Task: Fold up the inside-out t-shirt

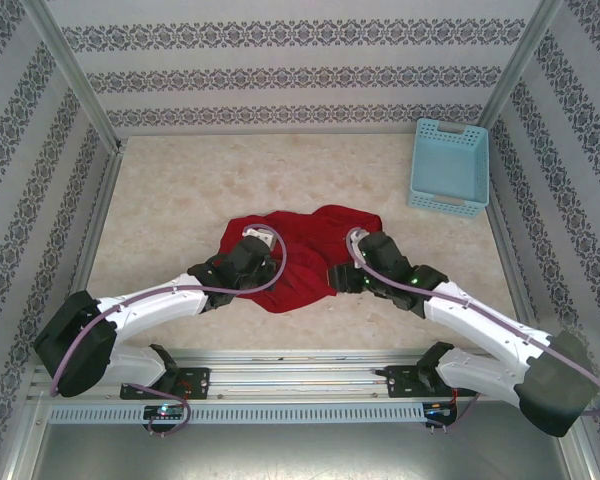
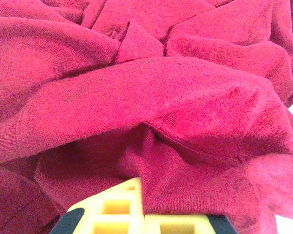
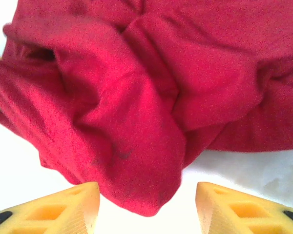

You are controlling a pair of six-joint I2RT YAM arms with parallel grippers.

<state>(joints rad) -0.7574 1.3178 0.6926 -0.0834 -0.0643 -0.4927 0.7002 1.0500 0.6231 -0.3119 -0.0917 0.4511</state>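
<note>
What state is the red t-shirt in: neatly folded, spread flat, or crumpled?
Crumpled. The t-shirt lies in a bunched heap on the table, with loose, uneven folds and no flat, squared edges.

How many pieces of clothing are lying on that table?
1: a red t-shirt, crumpled at the middle of the table. The left gripper pinches it; the right gripper stands open at its edge. Anything beneath the heap would be hidden.

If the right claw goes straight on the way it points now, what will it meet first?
Probably the red t-shirt: a fold lies just ahead of the open right claw, though depth is unclear.
</note>
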